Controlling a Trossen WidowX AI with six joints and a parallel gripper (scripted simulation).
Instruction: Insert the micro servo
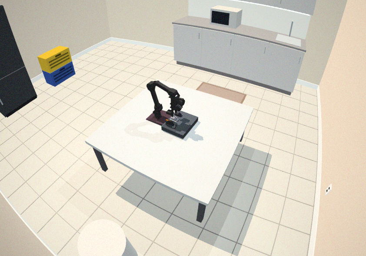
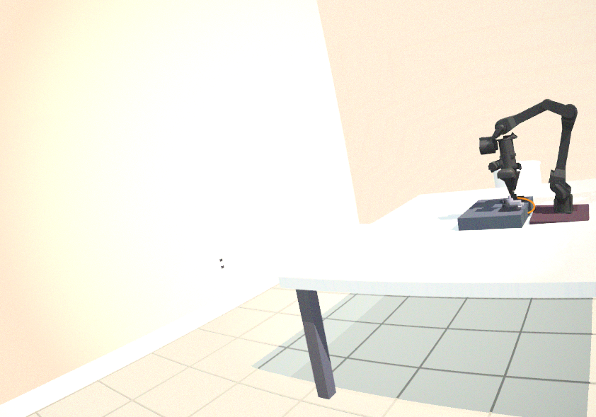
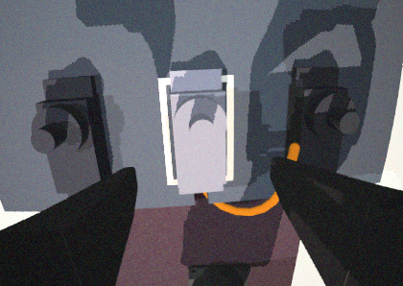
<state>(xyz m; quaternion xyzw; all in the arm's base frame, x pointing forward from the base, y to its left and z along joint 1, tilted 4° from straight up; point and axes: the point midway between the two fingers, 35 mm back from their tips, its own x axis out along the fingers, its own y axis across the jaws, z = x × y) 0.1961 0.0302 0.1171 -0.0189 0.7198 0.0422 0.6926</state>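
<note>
In marked pocket [image 3: 167, 130] on deck [image 3: 120, 49] — micro servo [image 3: 198, 142] sits inside white outline, orange cable [image 3: 246, 207] curling at near edge. Gripper [image 3: 201, 187] spread wide, holding nothing. Judge servo light, rigid, slick-cased — if you regrip, take flat body sides, avoid cable.

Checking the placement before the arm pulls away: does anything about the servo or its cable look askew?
Nothing stands out. The light servo sits square inside the white pocket outline, the orange cable curls out its near end, and the open fingers stand apart on either side.
</note>
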